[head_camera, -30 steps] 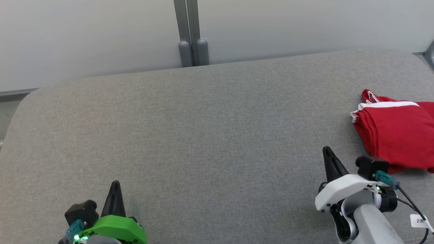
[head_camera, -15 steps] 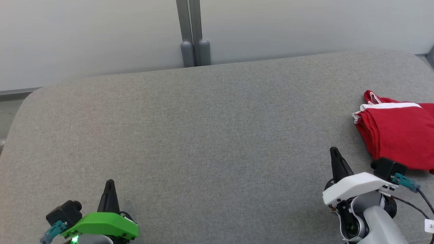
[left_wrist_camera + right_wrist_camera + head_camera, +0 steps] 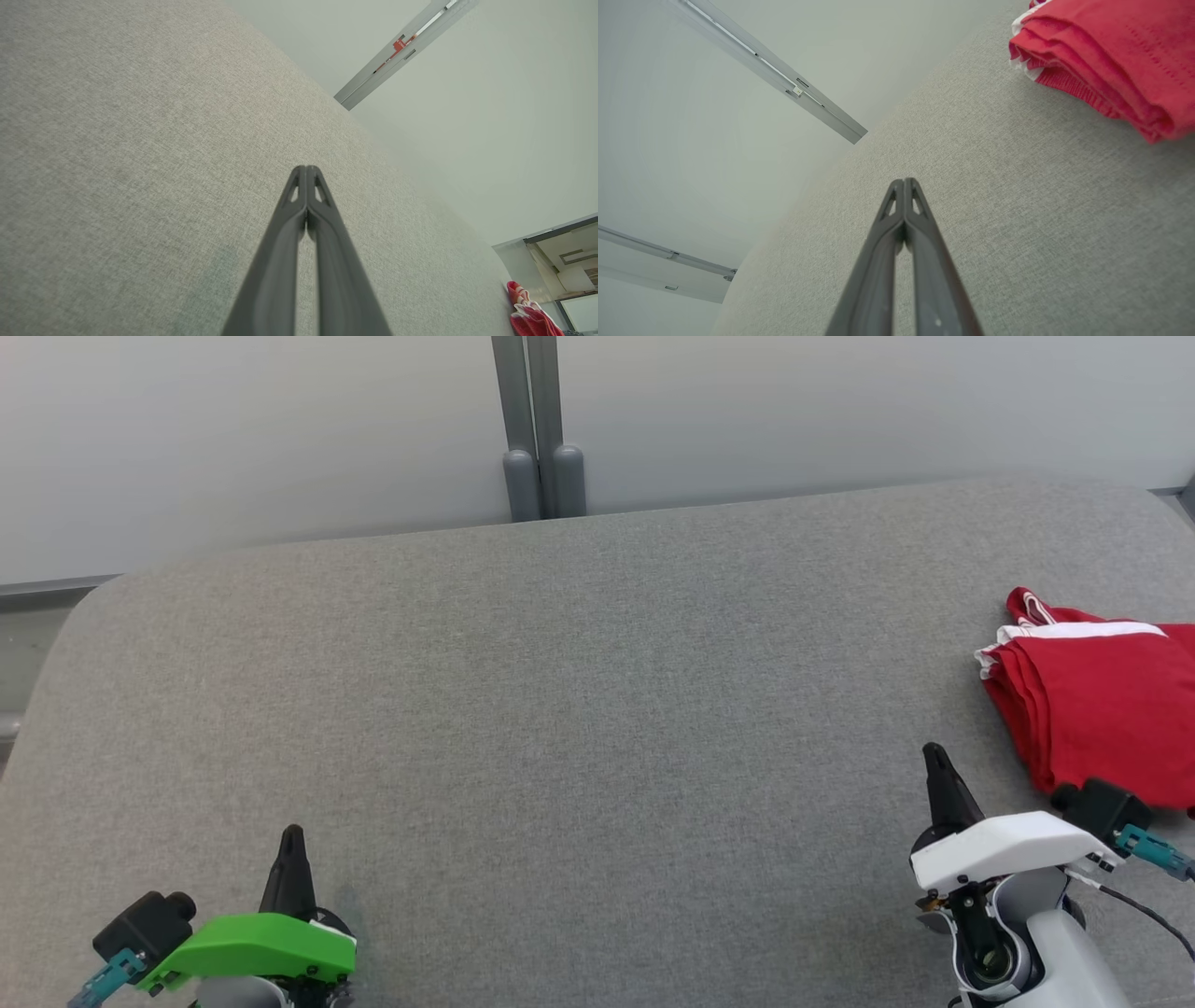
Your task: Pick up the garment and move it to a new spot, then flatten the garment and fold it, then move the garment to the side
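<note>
Far right, grey fabric surface (image 3: 560, 709): folded red garment, white trim (image 3: 1102, 709)
L gripper (image 3: 291, 835): fingers pressed together
R gripper (image 3: 935, 756): fingers together, nr garment

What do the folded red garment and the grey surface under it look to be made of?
Folded red garment with white trim: soft knit fabric, matte, probably cotton or jersey; ribbed hem and stitch lines show. Grey rounded surface: woven upholstery cloth, matte; fine heathered weave, likely padded.

left gripper (image 3: 291, 835): two long dark tapered fingers (image 3: 280, 261), slotted near the tips; behind them a bright green shell (image 3: 252, 943), black camera block (image 3: 140, 926) with teal plug (image 3: 107, 978). right gripper (image 3: 934, 753): same fingers, white shell (image 3: 1008, 847), thin black cable (image 3: 1148, 916) trailing behind
</note>
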Tool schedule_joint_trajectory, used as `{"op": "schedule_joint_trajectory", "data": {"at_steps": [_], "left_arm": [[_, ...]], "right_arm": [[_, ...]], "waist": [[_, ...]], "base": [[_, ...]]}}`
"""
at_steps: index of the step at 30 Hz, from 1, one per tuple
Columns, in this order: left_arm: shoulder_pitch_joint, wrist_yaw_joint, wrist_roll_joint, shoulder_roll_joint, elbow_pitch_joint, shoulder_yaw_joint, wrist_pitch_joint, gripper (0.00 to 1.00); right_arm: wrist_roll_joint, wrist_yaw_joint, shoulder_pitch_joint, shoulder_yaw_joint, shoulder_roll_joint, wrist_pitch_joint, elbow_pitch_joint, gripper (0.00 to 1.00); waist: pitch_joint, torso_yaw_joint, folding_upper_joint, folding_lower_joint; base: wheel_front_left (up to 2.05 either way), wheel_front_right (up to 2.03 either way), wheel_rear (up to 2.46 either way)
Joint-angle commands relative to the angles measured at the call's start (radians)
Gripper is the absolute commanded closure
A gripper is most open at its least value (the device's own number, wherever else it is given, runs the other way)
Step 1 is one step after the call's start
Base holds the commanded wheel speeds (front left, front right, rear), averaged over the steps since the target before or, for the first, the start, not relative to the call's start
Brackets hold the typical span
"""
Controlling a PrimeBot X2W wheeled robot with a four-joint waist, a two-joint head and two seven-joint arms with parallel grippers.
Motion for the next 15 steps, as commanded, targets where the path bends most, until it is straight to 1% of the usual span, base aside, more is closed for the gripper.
{"op": "schedule_joint_trajectory", "data": {"at_steps": [1, 15], "left_arm": [[-0.026, -0.009, -0.039, 0.005, -0.019, 0.008, 0.009, 1.0], [-0.033, -0.029, -0.201, 0.007, -0.039, 0.033, 0.053, 1.0]], "right_arm": [[0.036, 0.0, -0.001, -0.006, -0.005, 0.009, -0.024, 1.0], [0.209, 0.0, 0.021, -0.027, -0.005, 0.054, -0.064, 1.0]], "waist": [[0.0, 0.001, -0.0001, 0.0], [-0.002, 0.008, -0.0001, 0.0]], "base": [[0.0, 0.0, 0.0], [0.0, 0.0, 0.0]]}}
